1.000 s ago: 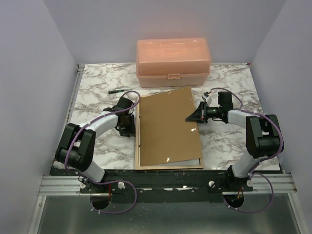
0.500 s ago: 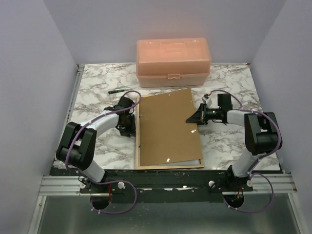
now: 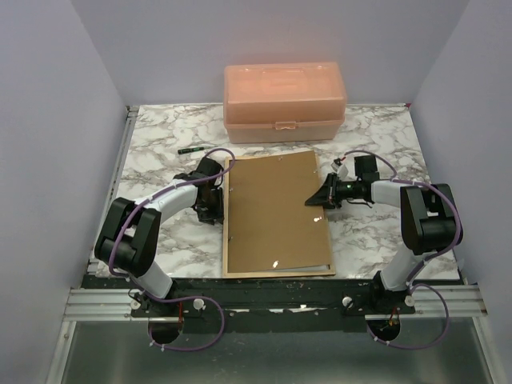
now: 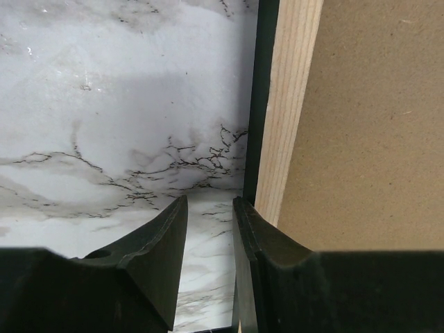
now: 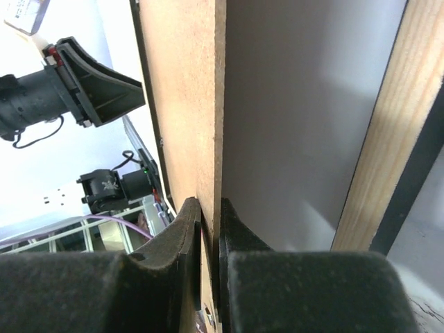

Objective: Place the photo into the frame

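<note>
One smooth brown fibreboard panel (image 3: 276, 212) covers the rectangular light-wood frame (image 4: 295, 104)

Brown fibreboard panel (image 3: 276, 210); frame (image 4: 290, 104) pale wood, black-edged; table (image 3: 160, 156) white marble, grey-veined; box (image 3: 284, 96) peach.

A robot lab booth (no home this): plain lilac walls (image 3: 56, 96) box in a marble-print counter (image 3: 160, 152), arms (image 3: 164, 202) bolted to a metal rail (image 3: 104, 302).
</note>
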Robot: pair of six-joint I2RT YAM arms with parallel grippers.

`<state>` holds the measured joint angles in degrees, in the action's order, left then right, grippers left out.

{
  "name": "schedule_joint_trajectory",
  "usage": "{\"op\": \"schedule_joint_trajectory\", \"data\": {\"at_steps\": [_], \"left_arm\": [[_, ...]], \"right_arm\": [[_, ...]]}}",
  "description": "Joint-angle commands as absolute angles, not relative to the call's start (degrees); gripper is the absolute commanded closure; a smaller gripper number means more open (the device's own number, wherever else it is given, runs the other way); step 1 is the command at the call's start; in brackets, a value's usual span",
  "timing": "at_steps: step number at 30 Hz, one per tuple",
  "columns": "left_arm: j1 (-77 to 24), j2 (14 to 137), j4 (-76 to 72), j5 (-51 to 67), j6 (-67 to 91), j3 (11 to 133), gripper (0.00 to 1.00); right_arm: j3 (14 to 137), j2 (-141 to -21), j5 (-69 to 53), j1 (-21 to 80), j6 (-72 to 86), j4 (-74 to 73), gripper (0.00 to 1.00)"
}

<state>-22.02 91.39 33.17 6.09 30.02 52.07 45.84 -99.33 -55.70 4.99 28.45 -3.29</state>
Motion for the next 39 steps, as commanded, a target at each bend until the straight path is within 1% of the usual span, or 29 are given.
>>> {"op": "schedule_joint_trajectory", "data": {"at_steps": [1, 6, 10, 16, 22, 24, 26, 27, 31, 37, 39], "left_arm": [[-23.7, 93.3, 30.4, 8.3, 30.9, 53.3, 0.66], [-24.2, 93.7, 30.8, 8.2, 31.0, 54.0, 0.66], [-24.5, 93.9, 31.5, 7.7, 31.0, 54.6, 0.66], [-24.7, 93.8, 32.1, 7.3, 31.0, 54.7, 0.66], [-24.8, 92.5, 33.2, 6.1, 31.2, 54.7, 0.64], [-24.8, 92.0, 34.0, 5.3, 31.5, 54.9, 0.61], [-24.8, 90.9, 34.8, 3.7, 32.2, 55.0, 0.56], [-24.8, 90.1, 35.1, 2.7, 32.7, 54.7, 0.51], [-24.8, 84.9, 36.9, -1.8, 34.6, 54.3, 0.38], [-24.9, 75.1, 40.8, -5.3, 35.3, 55.2, 0.28], [-25.0, 70.4, 41.0, -5.1, 35.4, 54.8, 0.22]], "right_arm": [[46.7, -101.3, -39.5, 7.1, 23.8, -10.7, 0.88], [48.1, -101.0, -33.5, 8.7, 22.8, -14.2, 0.83], [49.4, -101.1, -29.9, 10.3, 22.3, -16.5, 0.73], [51.2, -101.5, -26.2, 12.8, 22.1, -18.7, 0.54], [52.5, -99.7, -21.2, 14.8, 22.1, -21.3, 0.32], [52.8, -98.9, -19.9, 15.3, 22.0, -21.9, 0.27], [53.1, -98.5, -18.6, 15.5, 22.0, -22.7, 0.24], [53.1, -98.3, -18.3, 15.7, 21.9, -23.0, 0.23], [52.8, -97.6, -16.9, 16.2, 22.0, -23.9, 0.2], [52.2, -96.1, -14.0, 17.0, 22.1, -25.6, 0.18], [52.1, -95.6, -13.2, 17.2, 22.1, -26.4, 0.17]]}}
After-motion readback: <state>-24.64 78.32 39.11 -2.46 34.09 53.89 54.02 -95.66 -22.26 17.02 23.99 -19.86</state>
